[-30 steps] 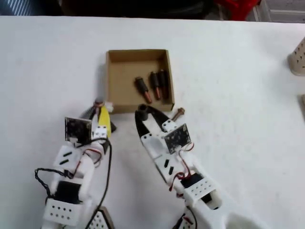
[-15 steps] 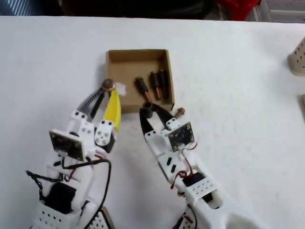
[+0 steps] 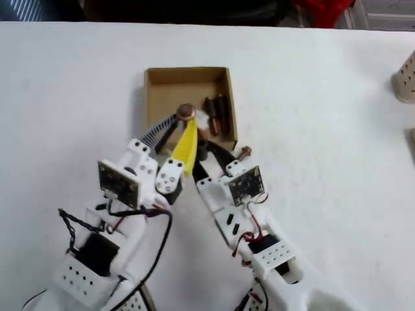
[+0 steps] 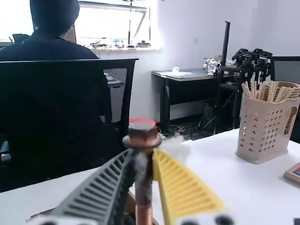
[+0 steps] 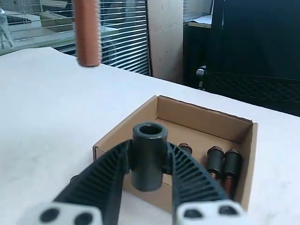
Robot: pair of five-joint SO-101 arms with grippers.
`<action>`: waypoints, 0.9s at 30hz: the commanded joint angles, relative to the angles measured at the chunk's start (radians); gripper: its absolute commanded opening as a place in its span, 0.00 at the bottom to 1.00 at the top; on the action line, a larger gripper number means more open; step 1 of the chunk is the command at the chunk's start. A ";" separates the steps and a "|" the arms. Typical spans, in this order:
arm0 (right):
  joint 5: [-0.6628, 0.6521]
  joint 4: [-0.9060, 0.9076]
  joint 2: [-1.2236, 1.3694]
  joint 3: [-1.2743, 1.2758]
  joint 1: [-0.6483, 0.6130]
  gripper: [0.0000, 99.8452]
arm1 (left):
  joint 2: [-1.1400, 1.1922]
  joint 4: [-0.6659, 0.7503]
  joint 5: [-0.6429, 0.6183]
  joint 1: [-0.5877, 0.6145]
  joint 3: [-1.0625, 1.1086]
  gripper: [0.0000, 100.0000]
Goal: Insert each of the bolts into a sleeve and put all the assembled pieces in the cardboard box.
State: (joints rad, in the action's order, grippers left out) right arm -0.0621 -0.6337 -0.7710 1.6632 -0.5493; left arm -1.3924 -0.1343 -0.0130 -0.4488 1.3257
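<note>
Done: I count three assembled pieces (image 5: pixel 214 161) in cardboard box (image 5: pixel 202 114).
Jaws: left gripper (image 4: pixel 144 157) clamps bolt (image 4: pixel 142 135); right gripper (image 5: pixel 149 161) clamps sleeve (image 5: pixel 149 138).
Remaining: insertion, boxing, another loose bolt (image 3: pixel 243 153).

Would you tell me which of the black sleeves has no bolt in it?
The black cylindrical sleeve upright in the right end effector: its bore is empty, whereas those lying in the cardboard box carry bolts.
</note>
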 commanded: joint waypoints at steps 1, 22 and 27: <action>0.008 -0.028 -0.016 0.011 0.007 0.02 | 0.001 0.117 -0.054 -0.015 0.032 0.02; 0.008 -0.028 -0.016 0.011 0.004 0.02 | 0.150 0.315 -0.155 -0.015 -0.020 0.02; 0.008 -0.022 -0.016 0.011 -0.005 0.02 | 0.331 0.347 -0.153 -0.015 -0.064 0.02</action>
State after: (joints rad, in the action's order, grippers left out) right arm -0.0621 -0.6337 -0.7710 1.6632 -0.5493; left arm -1.1301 0.1557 -0.1542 -0.4503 1.3288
